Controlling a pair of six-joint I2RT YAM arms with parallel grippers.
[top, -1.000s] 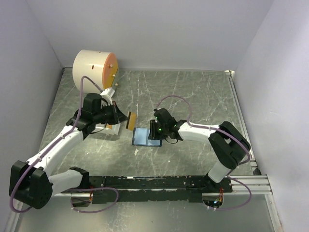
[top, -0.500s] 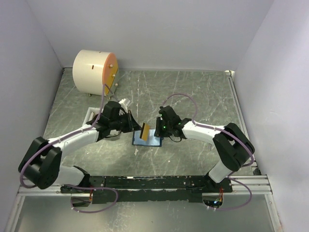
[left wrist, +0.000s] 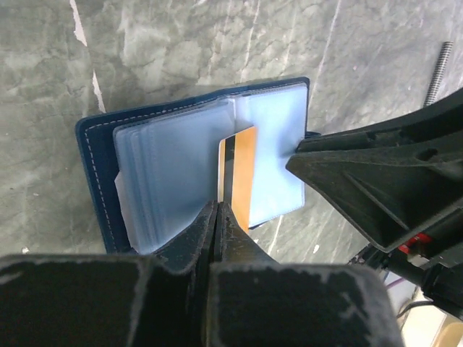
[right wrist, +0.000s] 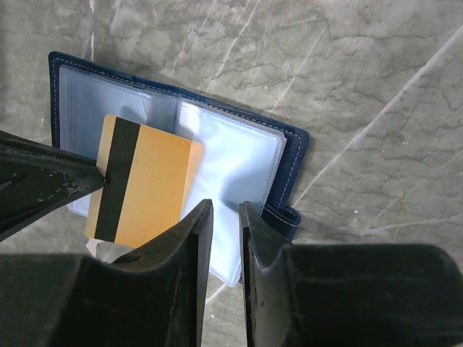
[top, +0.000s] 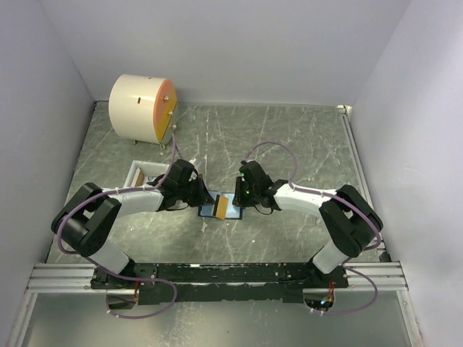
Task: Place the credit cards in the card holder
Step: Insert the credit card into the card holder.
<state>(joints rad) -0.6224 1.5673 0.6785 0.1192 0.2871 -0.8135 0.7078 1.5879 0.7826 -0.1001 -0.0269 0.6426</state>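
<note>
The card holder (top: 226, 210) lies open on the marble table, navy cover (left wrist: 98, 170) down and pale blue pockets up. My left gripper (left wrist: 218, 206) is shut on the left edge of the orange credit card (left wrist: 241, 173), which stands on edge over the pockets' middle. In the right wrist view the same card (right wrist: 155, 181) shows its black stripe. My right gripper (right wrist: 226, 206) sits at the holder's right edge (right wrist: 289, 155), jaws close together with a pale pocket sheet showing in the gap. Whether they pinch it is unclear. No dark card shows.
A big cream cylinder with an orange face (top: 141, 108) stands at the back left. A white tray (top: 137, 172) lies behind the left arm. Walls close in the table on three sides, and a black rail (top: 231, 273) runs along the near edge.
The left arm swung right from beside the tray, bringing the orange card over the open holder. The right gripper's jaws drew closer together at the holder's right edge.
</note>
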